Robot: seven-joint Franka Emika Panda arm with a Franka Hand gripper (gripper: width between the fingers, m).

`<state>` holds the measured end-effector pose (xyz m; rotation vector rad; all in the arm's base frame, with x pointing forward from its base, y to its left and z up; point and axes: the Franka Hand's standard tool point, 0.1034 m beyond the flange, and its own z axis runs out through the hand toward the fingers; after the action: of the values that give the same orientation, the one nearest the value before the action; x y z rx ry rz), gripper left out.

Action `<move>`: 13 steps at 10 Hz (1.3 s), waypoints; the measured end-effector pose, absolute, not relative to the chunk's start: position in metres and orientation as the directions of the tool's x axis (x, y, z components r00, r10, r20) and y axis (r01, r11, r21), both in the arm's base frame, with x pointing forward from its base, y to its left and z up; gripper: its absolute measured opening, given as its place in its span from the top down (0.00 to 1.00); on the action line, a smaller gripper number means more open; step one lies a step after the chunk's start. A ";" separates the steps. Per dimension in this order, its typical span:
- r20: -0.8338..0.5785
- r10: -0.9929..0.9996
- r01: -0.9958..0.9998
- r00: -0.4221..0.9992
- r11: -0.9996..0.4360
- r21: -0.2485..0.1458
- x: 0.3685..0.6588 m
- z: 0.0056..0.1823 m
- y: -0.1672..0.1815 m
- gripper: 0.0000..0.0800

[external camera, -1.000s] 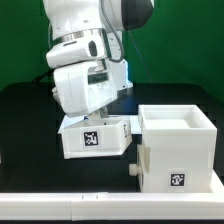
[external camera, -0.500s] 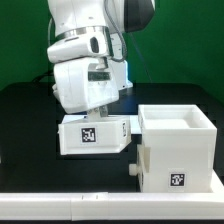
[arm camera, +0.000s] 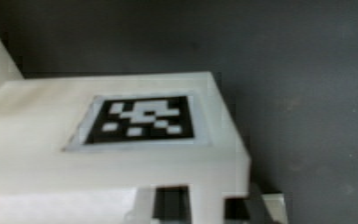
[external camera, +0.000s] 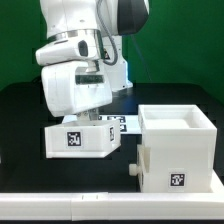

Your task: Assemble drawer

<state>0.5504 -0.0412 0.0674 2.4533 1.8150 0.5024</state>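
the small tray (external camera: 82, 140) now sits further toward the exterior view's left than half a second ago, when it was just beside the cube shell (external camera: 177, 148); a gap has opened between them, and part of the marker board (external camera: 118, 124) shows behind the tray. the arm has moved with the tray, its wrist hanging directly above it, so i judge the tray is being carried or dragged away from the shell rather than fed into it. the pincer itself shows below the wrist housing in the exterior view, reaching down to the tray, but the wrist view shows only the tray's tagged white face (arm camera: 146, 120) against the dark counter (arm camera: 300, 90), so i cannot tell whether its fingers are spread or pinching the tray.

the shell stands near the front edge of the counter (external camera: 25, 150), toward the exterior view's right, its opening facing up, nothing visible inside. the tray is not yet seated.
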 end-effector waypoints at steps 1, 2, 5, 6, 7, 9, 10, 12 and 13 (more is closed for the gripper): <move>0.199 0.963 0.941 0.179 -0.227 0.249 0.549 0.064 -0.047 0.96; 0.172 0.975 0.949 0.143 -0.184 0.255 0.553 0.065 -0.056 0.96; 0.129 0.988 0.972 0.090 -0.115 0.204 0.560 0.069 -0.055 0.96; 0.131 0.987 0.972 0.095 -0.120 0.203 0.560 0.068 -0.056 0.96; 0.132 0.987 0.972 0.095 -0.120 0.202 0.560 0.068 -0.056 0.96; 0.130 0.986 0.971 0.104 -0.129 0.203 0.560 0.069 -0.053 0.96; 0.117 0.983 0.965 0.139 -0.161 0.206 0.562 0.074 -0.041 0.96; 0.055 0.989 0.964 0.138 -0.147 0.222 0.563 0.083 -0.014 0.96; 0.038 0.991 0.967 0.127 -0.132 0.216 0.563 0.081 -0.012 0.96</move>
<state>0.5634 -0.0118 0.0813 2.2498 1.9723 0.2589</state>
